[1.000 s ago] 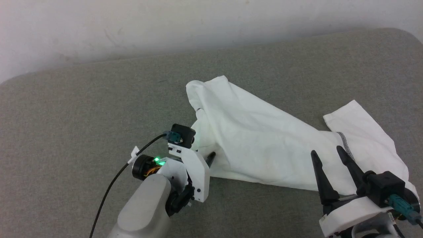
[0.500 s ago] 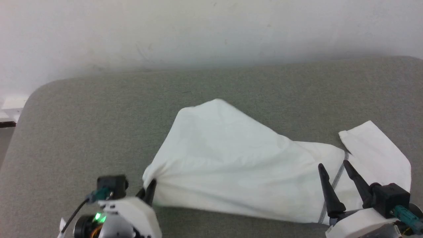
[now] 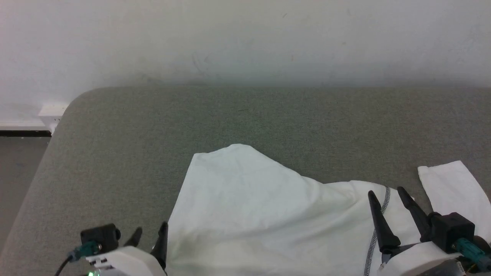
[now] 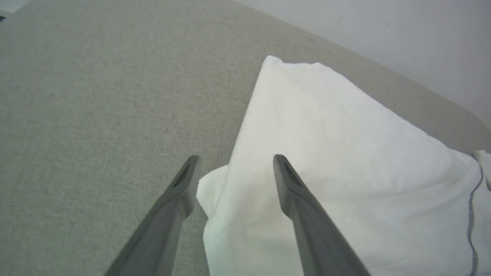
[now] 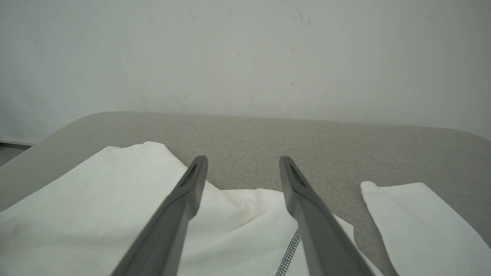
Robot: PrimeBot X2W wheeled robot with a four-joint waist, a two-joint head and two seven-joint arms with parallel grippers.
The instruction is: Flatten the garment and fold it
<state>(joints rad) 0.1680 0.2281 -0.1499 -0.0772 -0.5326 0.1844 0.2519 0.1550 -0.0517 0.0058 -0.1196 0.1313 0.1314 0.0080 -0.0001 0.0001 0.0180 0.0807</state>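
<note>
Head view: one large white thin-fabric short-sleeved garment (image 3: 249,207) lay spread on the grey-green cloth-covered bench (image 3: 115,153), near its front edge. Its body was fairly smooth, with one dark grey zigzag seam line (image 3: 371,245) towards the right and a sleeve (image 3: 452,191) beyond it. Two grippers showed, each with two dark fingers. The left gripper (image 3: 150,230) stood just beside the garment's left edge with its fingers apart. Half a second before, it had pinched a bunched corner there, and the cloth had looked more gathered. The right gripper (image 3: 386,191) hung spread wide over the seam area, as before.

Left wrist view: the left gripper (image 4: 236,159) was wide and held nothing. The garment's (image 4: 345,153) free corner (image 4: 211,188) lay below the fingers.

Right wrist view: the right gripper (image 5: 243,159) was wide and empty above the garment (image 5: 96,199), with the seam line (image 5: 289,249) beneath it and the sleeve (image 5: 422,222) to the right.
</note>
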